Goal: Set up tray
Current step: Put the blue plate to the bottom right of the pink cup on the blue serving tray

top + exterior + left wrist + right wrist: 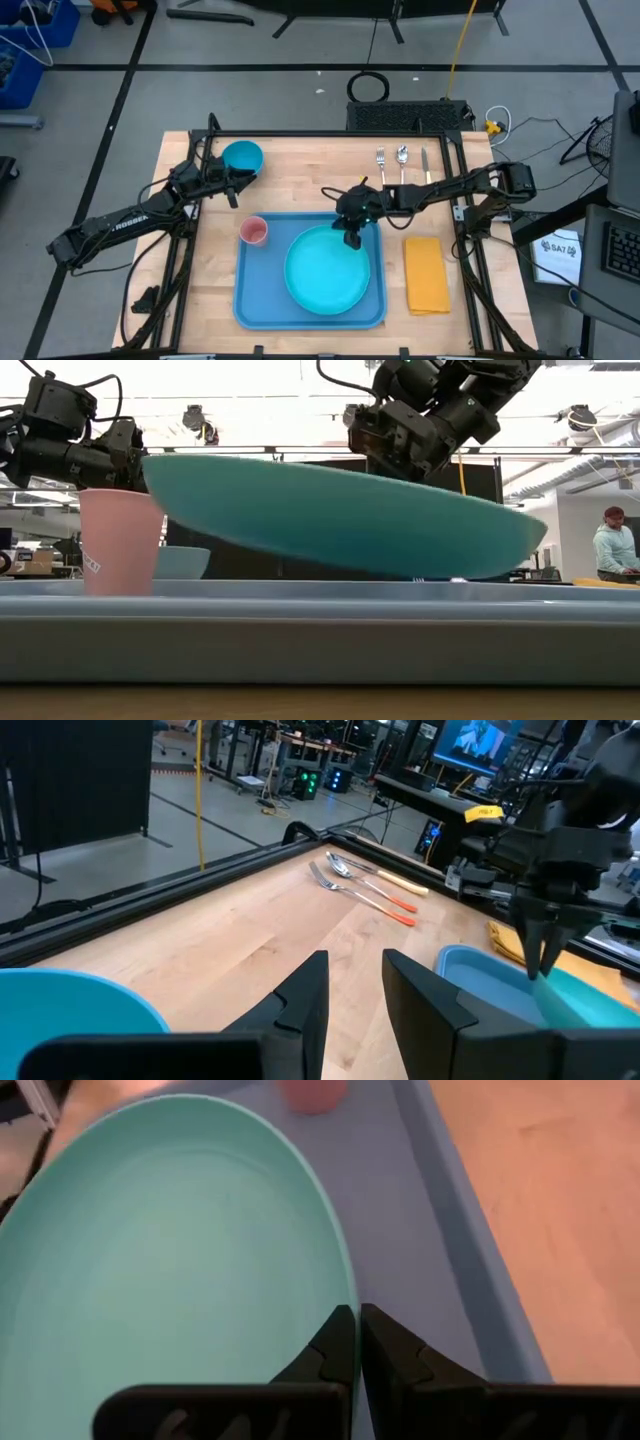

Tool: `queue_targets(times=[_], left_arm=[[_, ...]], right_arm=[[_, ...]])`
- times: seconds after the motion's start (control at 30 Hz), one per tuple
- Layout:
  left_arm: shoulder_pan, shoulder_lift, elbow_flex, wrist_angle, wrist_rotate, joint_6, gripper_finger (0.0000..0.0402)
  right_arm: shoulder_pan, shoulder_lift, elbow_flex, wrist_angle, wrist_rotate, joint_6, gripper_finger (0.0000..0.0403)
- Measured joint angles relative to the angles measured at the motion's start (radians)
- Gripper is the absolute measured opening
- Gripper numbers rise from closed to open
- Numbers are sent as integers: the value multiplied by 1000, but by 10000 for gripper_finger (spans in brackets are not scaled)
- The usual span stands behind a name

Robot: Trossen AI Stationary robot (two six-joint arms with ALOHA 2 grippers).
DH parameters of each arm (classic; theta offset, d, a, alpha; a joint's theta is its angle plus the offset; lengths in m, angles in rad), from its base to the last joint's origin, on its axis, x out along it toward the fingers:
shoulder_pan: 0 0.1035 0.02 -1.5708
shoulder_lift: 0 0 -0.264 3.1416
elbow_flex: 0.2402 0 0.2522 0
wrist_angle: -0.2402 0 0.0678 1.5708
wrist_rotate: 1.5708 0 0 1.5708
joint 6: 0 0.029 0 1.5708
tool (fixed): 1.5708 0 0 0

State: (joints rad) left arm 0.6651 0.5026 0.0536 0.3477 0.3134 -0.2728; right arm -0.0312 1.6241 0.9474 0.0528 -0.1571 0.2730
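Note:
The blue tray lies at the table's near middle. A round turquoise plate hangs tilted over the tray, and my right gripper is shut on its far rim. A pink cup stands upright in the tray's far left corner. My left gripper waits open at the far left, beside a blue bowl, with nothing between its fingers. My right gripper pinches the plate's rim at its far edge between the two fingers. The fingers slant down from the table's far right side. In the low view the plate is tilted, its left side higher. The tray's rim hides whether its lowest part touches the tray.
A fork, a spoon and a knife lie side by side at the far right. A folded yellow-orange napkin lies right of the tray. A person stands in the room beyond.

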Motion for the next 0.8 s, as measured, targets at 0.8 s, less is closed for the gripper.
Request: queue_targets(times=[0.8], left_arm=[[0,0,0,-2,1,-11,102]], right_arm=[[33,268,175,180,-106,-16,0]])
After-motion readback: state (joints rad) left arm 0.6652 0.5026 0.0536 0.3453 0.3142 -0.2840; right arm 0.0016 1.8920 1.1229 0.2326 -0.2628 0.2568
